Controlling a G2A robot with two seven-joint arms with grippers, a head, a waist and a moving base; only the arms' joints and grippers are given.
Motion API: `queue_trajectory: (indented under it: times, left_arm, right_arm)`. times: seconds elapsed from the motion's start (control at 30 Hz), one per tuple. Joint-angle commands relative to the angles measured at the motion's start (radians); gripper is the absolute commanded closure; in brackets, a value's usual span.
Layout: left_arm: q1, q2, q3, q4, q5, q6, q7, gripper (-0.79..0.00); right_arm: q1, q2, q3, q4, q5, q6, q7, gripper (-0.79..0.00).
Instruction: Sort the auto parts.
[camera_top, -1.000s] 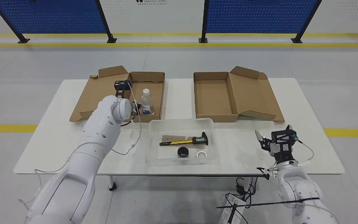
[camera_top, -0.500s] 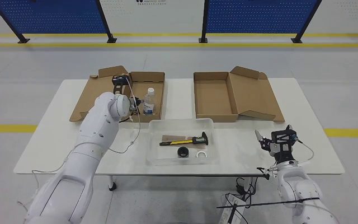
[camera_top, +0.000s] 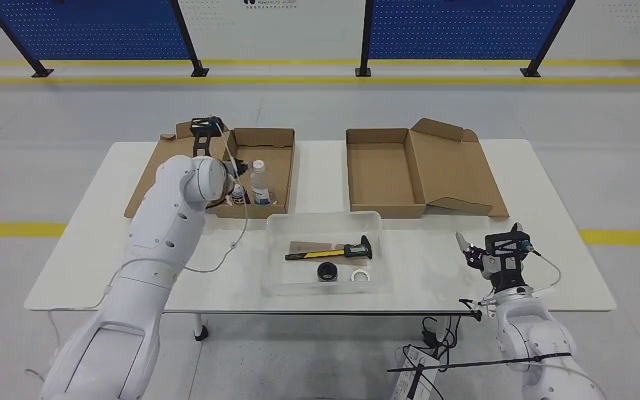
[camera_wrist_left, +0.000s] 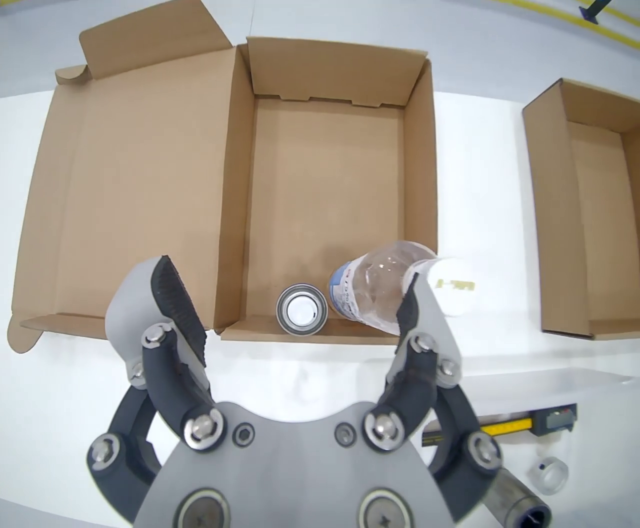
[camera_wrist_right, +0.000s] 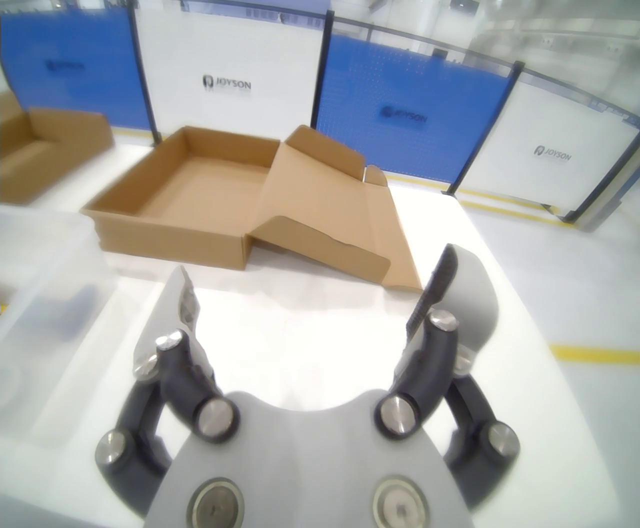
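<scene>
Left gripper (camera_wrist_left: 290, 290): jaws wide apart, empty, above near edge of left box (camera_wrist_left: 325, 165). Inside box, at near wall: metal can (camera_wrist_left: 301, 315) upright, clear bottle (camera_wrist_left: 375, 295) just beside it. Clear tray (camera_top: 322, 222) holds caliper (camera_top: 330, 249), black part (camera_top: 326, 271), white ring (camera_top: 360, 277). Right gripper (camera_wrist_right: 317, 295): jaws apart, empty, over table's right end, near right box (camera_top: 380, 175).

The left gripper (camera_wrist_left: 287, 280) is hanging over the table (camera_wrist_left: 480, 200) with its fingers spread wide and nothing between them. Taking its reach as 12 o'clock:

- An open box (camera_wrist_left: 325, 175) is lying at 12, its lid flap (camera_wrist_left: 135, 190) folding out toward 10.
- A can (camera_wrist_left: 301, 315) and a clear bottle (camera_wrist_left: 375, 290) are standing side by side against that box's near wall.
- A second box (camera_wrist_left: 595, 210) is sitting at 2.
- A caliper (camera_wrist_left: 505, 425) and a ring (camera_wrist_left: 549, 475) are lying at 4.
</scene>
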Motion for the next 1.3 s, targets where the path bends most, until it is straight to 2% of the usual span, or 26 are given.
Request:
queue_trajectory:
  times: [0.0,0.43,0.67,0.83,1.03,1.27]
  left_arm:
    - [0.006,0.003,-0.013,-0.029,0.004,0.001,-0.011,-0.785]
    - [0.049,0.024,-0.091,-0.265,0.006,-0.023,-0.115,-0.785]
    - [0.088,0.026,-0.099,-0.43,-0.077,-0.075,-0.201,-0.785]
    - [0.114,0.023,-0.084,-0.532,-0.201,-0.133,-0.266,-0.785]
    - [0.139,0.022,-0.054,-0.601,-0.362,-0.227,-0.355,-0.785]
    - [0.154,0.025,0.001,-0.617,-0.51,-0.357,-0.458,-0.785]
  right_arm:
    - [0.0,0.0,0.0,0.0,0.0,0.0,0.0,-0.785]
    - [0.0,0.0,0.0,0.0,0.0,0.0,0.0,-0.785]
    - [0.0,0.0,0.0,0.0,0.0,0.0,0.0,-0.785]
    - [0.0,0.0,0.0,0.0,0.0,0.0,0.0,-0.785]
    - [0.0,0.0,0.0,0.0,0.0,0.0,0.0,-0.785]
    - [0.0,0.0,0.0,0.0,0.0,0.0,0.0,-0.785]
